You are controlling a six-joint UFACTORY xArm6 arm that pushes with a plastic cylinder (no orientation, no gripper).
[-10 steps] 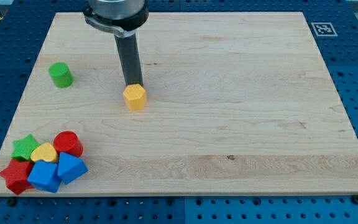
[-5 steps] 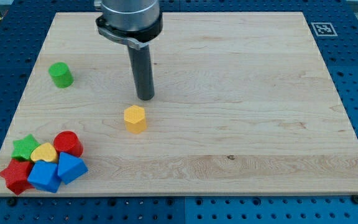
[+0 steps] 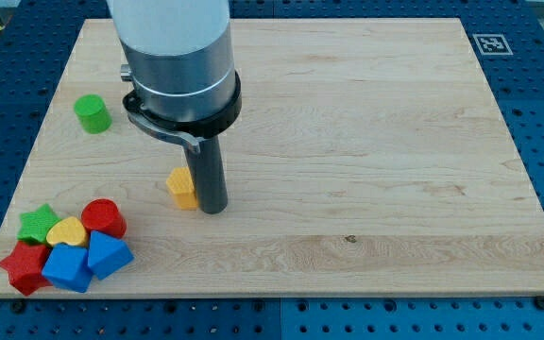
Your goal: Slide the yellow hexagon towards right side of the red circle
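The yellow hexagon (image 3: 180, 187) lies on the wooden board (image 3: 366, 142), left of centre, partly hidden behind the rod. My tip (image 3: 213, 210) rests on the board touching the hexagon's right side. The red circle (image 3: 104, 218) is a red cylinder at the view's lower left, below and left of the hexagon, at the top right of a cluster of blocks.
The cluster at the lower left also holds a green star (image 3: 38, 224), a yellow heart (image 3: 66, 232), a red star (image 3: 25, 266) and two blue blocks (image 3: 67, 267) (image 3: 109, 253). A green cylinder (image 3: 92, 113) stands at the upper left. A marker tag (image 3: 488, 43) sits at the board's top right corner.
The yellow hexagon has slid down and to the left, towards the red circle. My tip went from above it, around to its right side, and lower in the view.
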